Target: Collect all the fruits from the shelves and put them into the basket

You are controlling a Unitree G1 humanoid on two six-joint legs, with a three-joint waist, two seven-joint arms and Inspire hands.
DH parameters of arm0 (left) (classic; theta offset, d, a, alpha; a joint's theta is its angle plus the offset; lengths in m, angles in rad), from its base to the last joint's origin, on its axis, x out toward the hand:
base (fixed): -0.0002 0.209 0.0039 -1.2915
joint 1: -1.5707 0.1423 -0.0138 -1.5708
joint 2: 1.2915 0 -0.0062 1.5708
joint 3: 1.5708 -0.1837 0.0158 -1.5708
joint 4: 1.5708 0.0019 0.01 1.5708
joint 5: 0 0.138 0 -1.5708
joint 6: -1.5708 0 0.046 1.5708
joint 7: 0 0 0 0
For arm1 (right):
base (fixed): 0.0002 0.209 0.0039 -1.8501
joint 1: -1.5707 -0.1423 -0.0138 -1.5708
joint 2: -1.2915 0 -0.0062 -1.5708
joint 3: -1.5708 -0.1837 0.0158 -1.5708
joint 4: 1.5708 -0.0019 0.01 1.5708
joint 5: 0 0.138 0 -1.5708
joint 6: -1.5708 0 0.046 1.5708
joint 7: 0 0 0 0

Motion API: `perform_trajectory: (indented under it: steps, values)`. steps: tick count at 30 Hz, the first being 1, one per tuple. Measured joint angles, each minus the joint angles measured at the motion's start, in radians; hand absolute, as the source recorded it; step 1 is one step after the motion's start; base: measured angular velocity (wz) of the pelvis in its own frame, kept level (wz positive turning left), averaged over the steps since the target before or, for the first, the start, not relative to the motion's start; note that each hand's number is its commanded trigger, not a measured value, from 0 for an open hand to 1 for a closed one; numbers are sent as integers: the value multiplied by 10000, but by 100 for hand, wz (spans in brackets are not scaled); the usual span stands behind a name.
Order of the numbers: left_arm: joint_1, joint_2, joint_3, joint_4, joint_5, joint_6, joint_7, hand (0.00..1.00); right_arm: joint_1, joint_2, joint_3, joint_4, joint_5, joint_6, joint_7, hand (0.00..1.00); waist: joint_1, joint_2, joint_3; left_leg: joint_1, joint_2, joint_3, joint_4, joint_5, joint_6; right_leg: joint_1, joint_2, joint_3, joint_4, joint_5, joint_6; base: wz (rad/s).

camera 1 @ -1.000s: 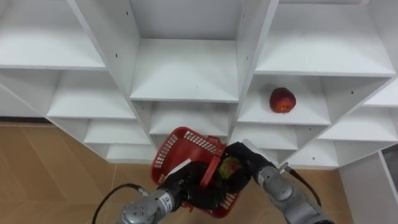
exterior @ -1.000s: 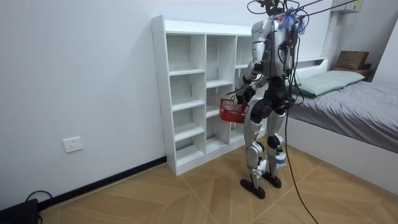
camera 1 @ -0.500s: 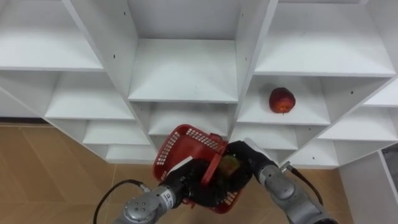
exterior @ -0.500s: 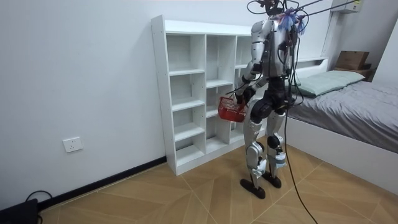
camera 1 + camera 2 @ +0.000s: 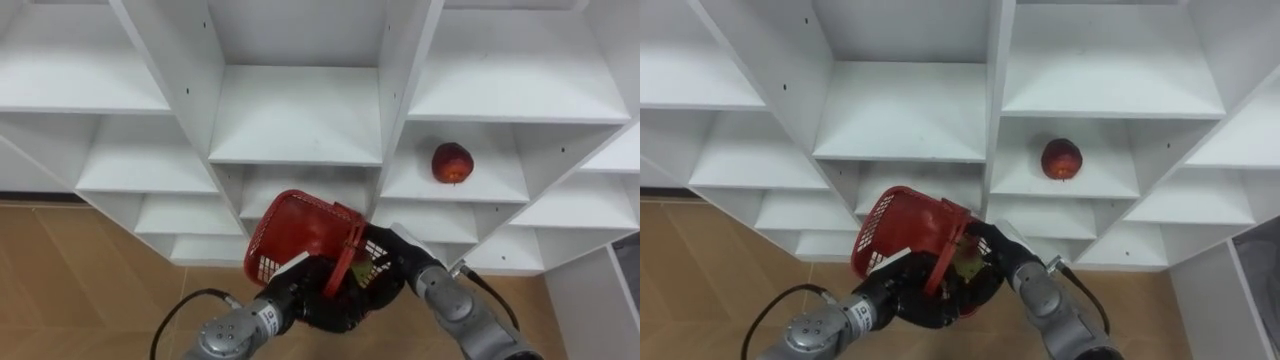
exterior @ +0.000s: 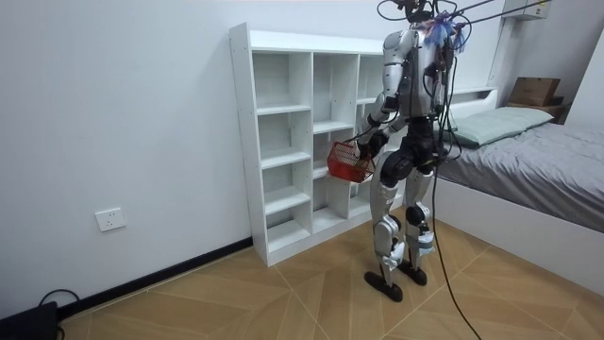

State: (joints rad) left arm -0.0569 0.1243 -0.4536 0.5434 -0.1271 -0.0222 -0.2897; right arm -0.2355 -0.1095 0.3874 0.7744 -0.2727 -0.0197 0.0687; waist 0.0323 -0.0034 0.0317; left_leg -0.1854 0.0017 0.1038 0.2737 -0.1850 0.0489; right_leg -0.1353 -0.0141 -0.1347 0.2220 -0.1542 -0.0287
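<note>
Up in the white closet [image 5: 300, 120], a round red apple [image 5: 452, 162] lies near the middle of a right-column shelf. Below it, the left hand [image 5: 312, 297] grips the handle of a tilted red mesh basket [image 5: 298, 226]. The right hand [image 5: 390, 255] sits at the basket's mouth beside a greenish fruit [image 5: 965, 264]; I cannot tell whether its fingers clasp it.

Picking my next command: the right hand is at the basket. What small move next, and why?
Probably lift the right hand clear of the red basket, which the left hand holds tilted. A greenish fruit shows inside the basket by that hand, and a red apple waits on the shelf up right.
</note>
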Motion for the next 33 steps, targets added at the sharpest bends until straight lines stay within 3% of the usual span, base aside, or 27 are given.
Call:
perform_trajectory:
  steps: [8,15,28,33]
  values:
    - [-1,-1,12,17,1,0,0,100,4,-21,32,0,-4,0,0,0,-12,19,-11,54,0,-7,1,0,0,63,-3,-24,-10,0,0,0]
    - [-27,-135,18,239,-1,-3,1,100,5,-28,32,97,-9,0,19,0,-10,166,-97,83,1,-15,-1,0,0,100,-3,-25,-10,2,-3,0]
    - [-34,-214,238,358,0,-15,68,100,9,-20,50,41,21,-3,70,0,7,169,-90,205,2,-4,-78,2,-4,165,-3,-31,-3,1,-1,0]
    - [-32,-209,555,359,7,-56,240,100,19,-17,25,-233,13,-4,72,0,7,77,-85,219,-1,6,-84,6,-10,171,-4,-23,-10,-2,1,0]
